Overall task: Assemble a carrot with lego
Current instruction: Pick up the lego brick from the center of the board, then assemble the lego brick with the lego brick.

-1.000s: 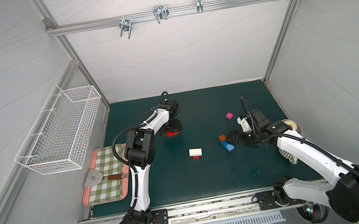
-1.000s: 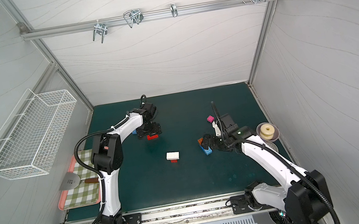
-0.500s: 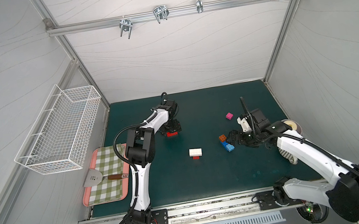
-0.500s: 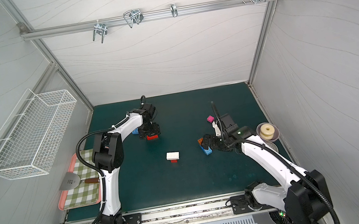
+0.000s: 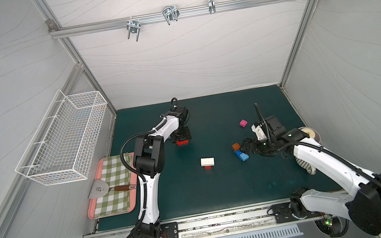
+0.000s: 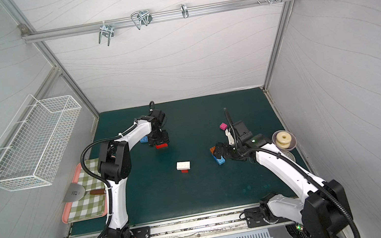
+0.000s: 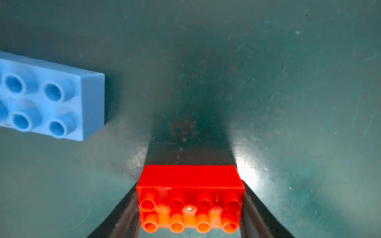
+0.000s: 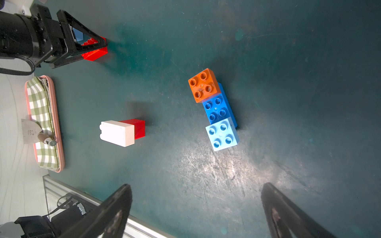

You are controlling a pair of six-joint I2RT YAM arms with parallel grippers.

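A: In both top views, where's the carrot?

B: Not built yet. The left claw [image 5: 182, 138] is down at the mat [image 5: 221, 192], over the long red brick [image 5: 182, 142]. A white brick [image 5: 207, 161] sitting on a small red brick [image 5: 208, 167] lies between the two claws, well clear of each. The right claw [image 5: 247, 147] hangs just beside the orange brick [image 5: 236, 146], dark blue brick [image 5: 237, 152] and light-blue brick [image 5: 244, 157]. The pink brick [image 5: 243, 123] sits apart, beyond it.

A: Left wrist view?

B: The fingers [image 7: 255, 212] press both short ends of the long red brick, studs up. It sits right out at their tips, so I'd judge a lift could let it pivot or slip free. A mid-blue brick [image 7: 51, 96] lies off to one side of that claw, not touching. A sideways swing might knock it.

A: Right wrist view?

B: The jaws stand wide with nothing between them. The three-brick cluster lies ahead of the tips, orange and light-blue apparently riding on the dark blue, a bit skewed. Closing on it crooked could shove it along or pop a brick loose.
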